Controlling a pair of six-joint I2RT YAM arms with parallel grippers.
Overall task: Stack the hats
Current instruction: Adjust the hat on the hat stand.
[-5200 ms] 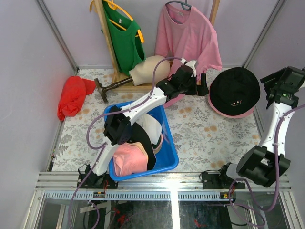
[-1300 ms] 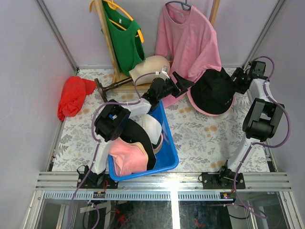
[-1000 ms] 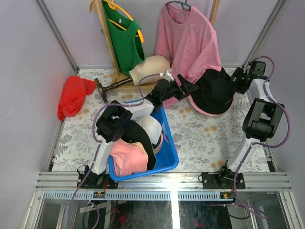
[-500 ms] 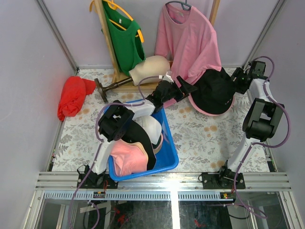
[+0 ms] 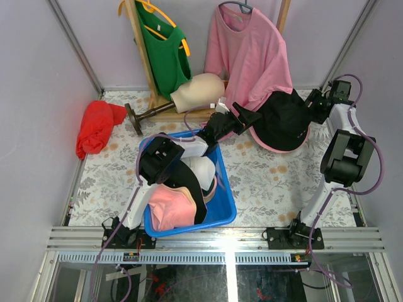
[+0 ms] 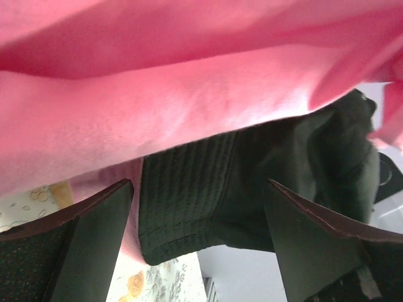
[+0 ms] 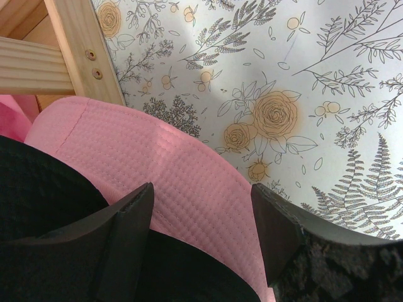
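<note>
Lilac walls point(image 5: 38, 94), floral tabletop point(image 5: 277, 176), wooden rack point(image 7: 79, 38) at the back

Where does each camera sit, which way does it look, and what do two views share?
Top external: above and behind the arms, looking down on the table; both arms show.
Left wrist: on its arm, looking past the open left tool at the black hat; fingers show.
Right wrist: on its arm, looking down past the right tool at the pink hat; fingers show.
Shared: both wrist views show the black hat.

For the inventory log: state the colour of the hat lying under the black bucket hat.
Pink. The pink fabric hat shows best in the right wrist view.
</note>
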